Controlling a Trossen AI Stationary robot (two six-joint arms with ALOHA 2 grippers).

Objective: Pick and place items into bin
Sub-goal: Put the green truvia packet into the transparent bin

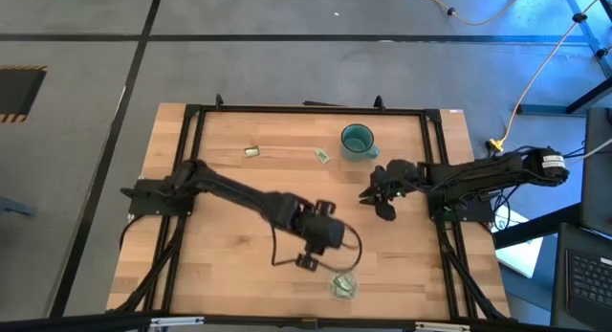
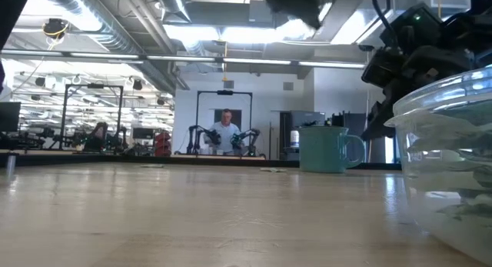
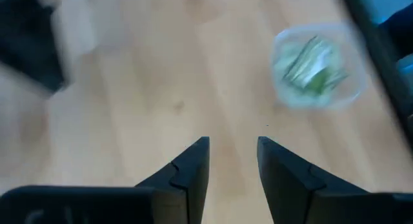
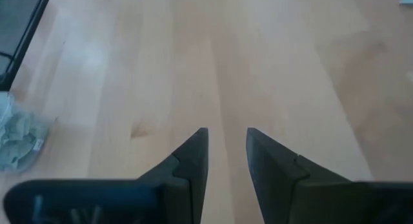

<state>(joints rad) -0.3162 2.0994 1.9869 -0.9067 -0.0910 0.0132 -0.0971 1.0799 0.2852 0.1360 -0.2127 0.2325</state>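
The bin (image 1: 344, 286), a clear round tub, stands near the table's near edge with several pale green and white packets inside; it also shows in the left wrist view (image 3: 314, 66) and fills the right of the low view (image 2: 450, 159). Two more packets lie flat toward the far edge, one (image 1: 252, 152) left of the other (image 1: 323, 156). My left gripper (image 1: 308, 262) (image 3: 232, 146) hovers open and empty just left of the bin. My right gripper (image 1: 375, 203) (image 4: 226, 137) is open and empty over bare wood at the table's right, near the mug.
A teal mug (image 1: 358, 141) (image 2: 327, 148) with a handle stands by the far edge, close to the right packet. A black frame (image 1: 191, 117) runs round the tabletop. Bare wood lies between the arms. A person (image 2: 226, 128) sits far off in the room behind.
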